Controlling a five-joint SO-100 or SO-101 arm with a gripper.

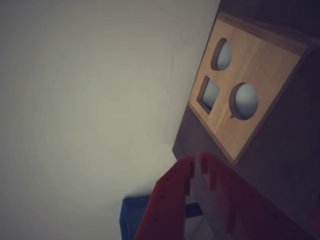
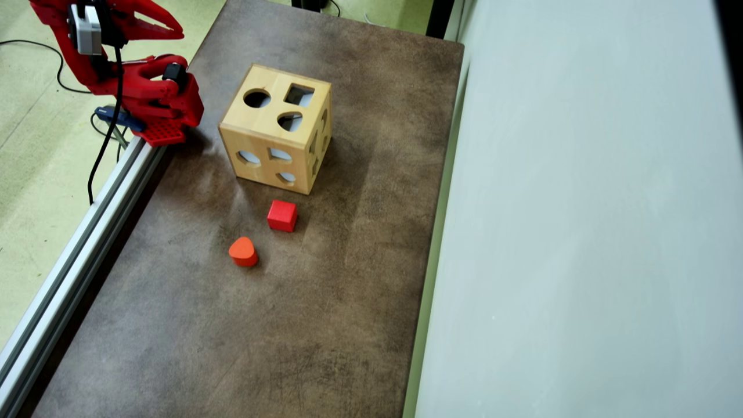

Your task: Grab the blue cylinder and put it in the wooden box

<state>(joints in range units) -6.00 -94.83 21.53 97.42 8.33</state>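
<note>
- In the overhead view a mottled brown tabletop [image 2: 325, 325] runs up the middle, an aluminium rail [image 2: 69, 267] lines its left edge, pale green floor [image 2: 35, 174] lies beyond that, and a plain light wall [image 2: 580, 232] fills the right side.
- In the wrist view the red gripper [image 1: 199, 162] rises from the bottom edge, its two tips nearly touching, with nothing visible between them.
- In the overhead view the red arm [image 2: 145, 93] is folded at the table's top-left corner, off the working area; its fingers are too foreshortened to judge there.
- Nearest the bottom of the overhead view sits an orange rounded-triangle block [image 2: 242, 251], then a red cube [image 2: 282, 215] just up and right of it, the two apart.
- Farther up stands the wooden box [image 2: 277, 128], upright, with round, square and rounded-triangle holes on top and more in its sides.
- The blue cylinder shows in neither view.
</note>
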